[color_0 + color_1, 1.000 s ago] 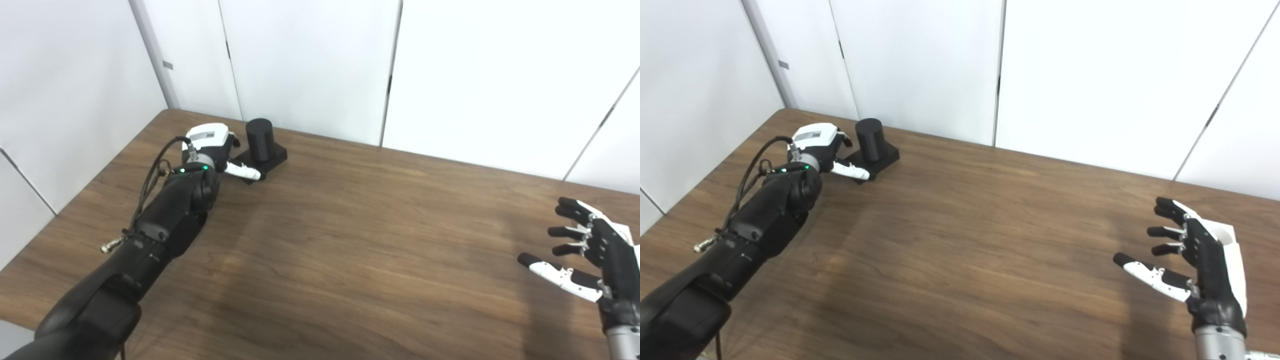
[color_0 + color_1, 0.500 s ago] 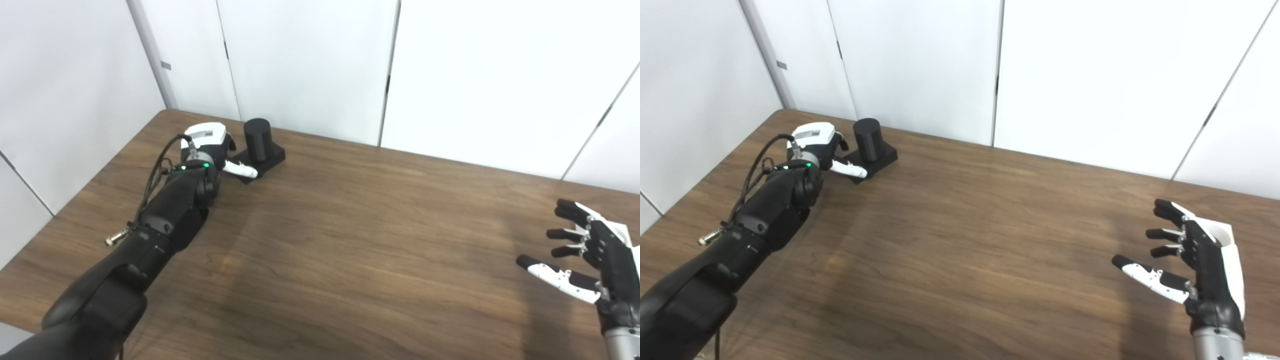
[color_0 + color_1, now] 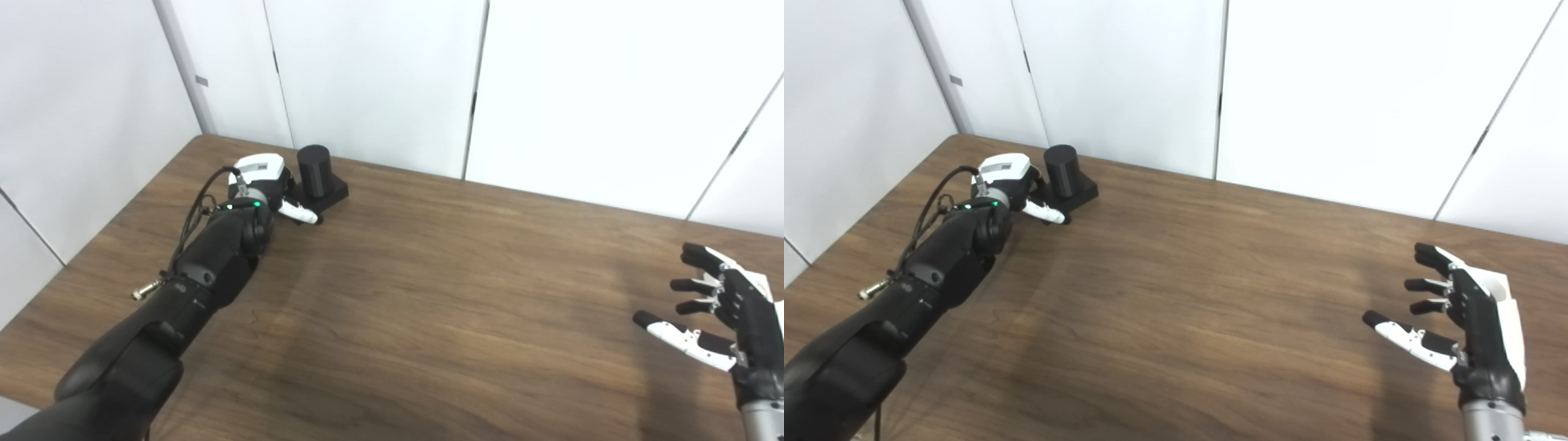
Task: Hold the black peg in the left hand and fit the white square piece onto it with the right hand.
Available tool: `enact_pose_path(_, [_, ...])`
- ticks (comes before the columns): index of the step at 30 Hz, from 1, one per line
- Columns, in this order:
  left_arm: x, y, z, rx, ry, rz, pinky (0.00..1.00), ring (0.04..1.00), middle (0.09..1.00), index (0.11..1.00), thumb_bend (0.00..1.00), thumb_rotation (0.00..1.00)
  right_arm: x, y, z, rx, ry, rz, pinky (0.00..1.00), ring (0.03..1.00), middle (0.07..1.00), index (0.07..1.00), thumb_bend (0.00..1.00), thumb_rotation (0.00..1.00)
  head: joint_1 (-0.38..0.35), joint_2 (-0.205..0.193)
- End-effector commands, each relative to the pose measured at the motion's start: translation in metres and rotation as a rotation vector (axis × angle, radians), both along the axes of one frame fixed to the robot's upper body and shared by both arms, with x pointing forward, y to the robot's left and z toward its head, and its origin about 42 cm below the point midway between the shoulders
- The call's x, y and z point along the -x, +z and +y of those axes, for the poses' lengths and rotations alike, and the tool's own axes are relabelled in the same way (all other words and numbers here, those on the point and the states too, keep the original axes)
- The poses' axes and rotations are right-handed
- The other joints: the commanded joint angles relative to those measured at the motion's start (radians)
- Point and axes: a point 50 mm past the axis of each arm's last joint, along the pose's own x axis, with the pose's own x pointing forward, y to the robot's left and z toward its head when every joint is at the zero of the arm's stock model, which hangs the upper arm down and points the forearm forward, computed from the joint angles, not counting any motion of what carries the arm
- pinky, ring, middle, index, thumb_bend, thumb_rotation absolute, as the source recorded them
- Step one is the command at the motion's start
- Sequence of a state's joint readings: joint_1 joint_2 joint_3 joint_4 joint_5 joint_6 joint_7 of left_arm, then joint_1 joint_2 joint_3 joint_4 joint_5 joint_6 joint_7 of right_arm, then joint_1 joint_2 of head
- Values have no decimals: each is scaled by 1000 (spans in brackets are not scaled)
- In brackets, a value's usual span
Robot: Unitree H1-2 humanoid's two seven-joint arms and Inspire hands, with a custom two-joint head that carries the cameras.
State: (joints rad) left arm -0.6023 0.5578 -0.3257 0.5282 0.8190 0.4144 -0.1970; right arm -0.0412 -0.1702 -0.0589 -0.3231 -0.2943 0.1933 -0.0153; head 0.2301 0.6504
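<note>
Nearest, at the lower right of the frame, the right hand [image 3: 729, 318] hung over the bare wooden desk [image 3: 441, 294] with its fingers spread and nothing in it, just as it had been a second earlier; it was waiting. The white square piece was partly visible in both views, just behind that hand at the right of the desk.

Farther off, in the upper left, the left hand [image 3: 272, 190] had slid a little to the right, closing on the black peg [image 3: 314, 170], which stood upright on its square base near the desk's far edge. A white fingertip [image 3: 300, 213] lay across the near corner of that base, where half a second before it had sat slightly clear. Whether the fingers on the far side had wrapped the peg could not be told; the wrist hid them. In my judgement the grasp was only beginning, and the peg had not yet been lifted.
</note>
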Motion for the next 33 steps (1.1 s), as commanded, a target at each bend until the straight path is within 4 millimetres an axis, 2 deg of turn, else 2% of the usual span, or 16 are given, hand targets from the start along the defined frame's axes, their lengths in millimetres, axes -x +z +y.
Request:
enact_pose_path(1, [-13,29,5,-28,-25,-63,797,955,921,706,826,471,-3,18,0,13,2,-86,502,650,789,781,637,0,-2,6])
enact_pose_path(7, [-10,19,1,-22,-35,-42,829,964,927,729,837,453,-1,21,1,-2,-8,-80,512,659,793,777,629,0,-3,9])
enact_pose_path(14, [-5,13,-1,5,-63,-55,830,964,940,711,791,362,-1,21,0,0,-14,-79,502,648,791,768,622,0,-2,15])
enact_pose_path(19, [-5,10,-1,14,-81,-58,786,943,919,604,767,263,-2,20,-2,-3,-15,-75,517,654,791,770,616,0,0,17])
enact_pose_path(20, [-5,10,-1,24,-85,-61,786,941,913,549,646,174,-2,20,-2,-3,-16,-74,519,658,794,771,614,0,1,18])
enact_pose_path(22, [-4,12,-2,41,-96,-68,800,937,898,502,546,97,-2,20,-2,-4,-14,-72,519,659,796,771,613,0,2,19])
enact_pose_path(28, [-1,14,-5,85,-110,-72,868,949,878,484,523,69,-3,19,-2,2,-18,-73,514,649,789,770,614,0,2,19])
enact_pose_path(33, [3,13,-8,132,-145,-92,846,933,866,484,524,69,-3,19,-3,0,-16,-72,522,661,794,772,609,0,2,19])
